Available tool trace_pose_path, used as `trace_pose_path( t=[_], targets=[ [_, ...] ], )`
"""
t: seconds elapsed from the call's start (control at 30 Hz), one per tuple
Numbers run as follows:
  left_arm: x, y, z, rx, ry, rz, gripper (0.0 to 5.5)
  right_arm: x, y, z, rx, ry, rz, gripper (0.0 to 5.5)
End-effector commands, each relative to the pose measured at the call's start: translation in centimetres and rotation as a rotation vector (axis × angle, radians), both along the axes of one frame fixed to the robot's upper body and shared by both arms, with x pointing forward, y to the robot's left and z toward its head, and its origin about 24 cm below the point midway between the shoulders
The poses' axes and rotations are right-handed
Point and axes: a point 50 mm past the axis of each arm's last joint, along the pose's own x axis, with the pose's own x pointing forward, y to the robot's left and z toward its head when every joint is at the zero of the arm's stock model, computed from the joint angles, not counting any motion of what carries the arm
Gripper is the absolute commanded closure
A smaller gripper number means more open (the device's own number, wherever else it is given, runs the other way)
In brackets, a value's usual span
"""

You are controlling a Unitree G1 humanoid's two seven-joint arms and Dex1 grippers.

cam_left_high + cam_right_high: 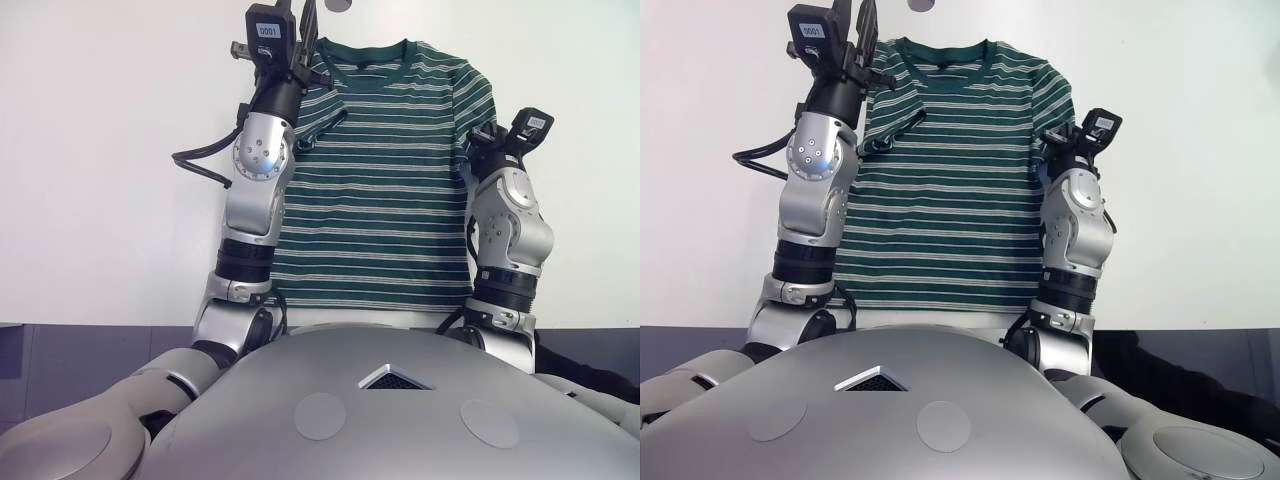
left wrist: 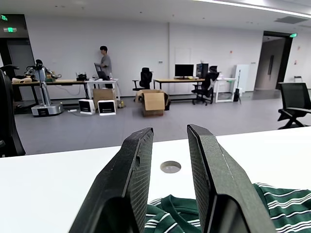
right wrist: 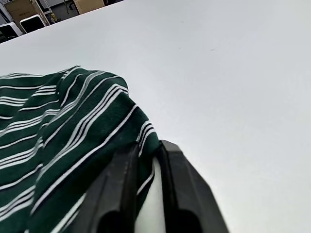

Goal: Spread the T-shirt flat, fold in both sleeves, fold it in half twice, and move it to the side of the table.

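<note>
Flat on the smooth white surface [image 1: 90,200], a soft dark green T-shirt with thin white stripes [image 1: 380,200], round collar at the far end and straight bottom hem just beside the near edge. Wide white room on both sides of the cloth, and more past the collar up to the far edge, as seen from the left wrist. Just past the collar, a small round grey cap [image 2: 170,167] set into the surface. Left sleeve [image 1: 322,122] turned in over the chest, stripes slanting there. Right sleeve [image 1: 472,95] spread out to the side. Black left gripper [image 1: 297,28] up above the left shoulder of the shirt, ribbed fingers [image 2: 138,165] a little way apart, nothing between them, not touching the cloth. Black right gripper [image 3: 148,148] down low at the outer edge of the right sleeve, fingers nearly together, pinching the sleeve's hem. Small white label with dark print [image 1: 266,30] on the black box at the left wrist, and a second white label [image 1: 536,122] on the box at the right wrist.
</note>
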Motion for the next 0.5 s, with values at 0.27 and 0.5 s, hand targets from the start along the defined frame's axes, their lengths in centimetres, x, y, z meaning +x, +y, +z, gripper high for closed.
trace_pose_path(
  t=[0.27,0.5],
  targets=[
    [-0.2,-0.2,-0.3,-0.019,0.018,0.005,4.21,1.5,2.8,4.4,-0.236,-0.224,0.199,5.47],
    [0.0,-0.4,-0.3,-0.025,0.020,0.008,4.21,0.6,9.9,4.8,-0.423,-0.235,0.841,5.47]
  ],
)
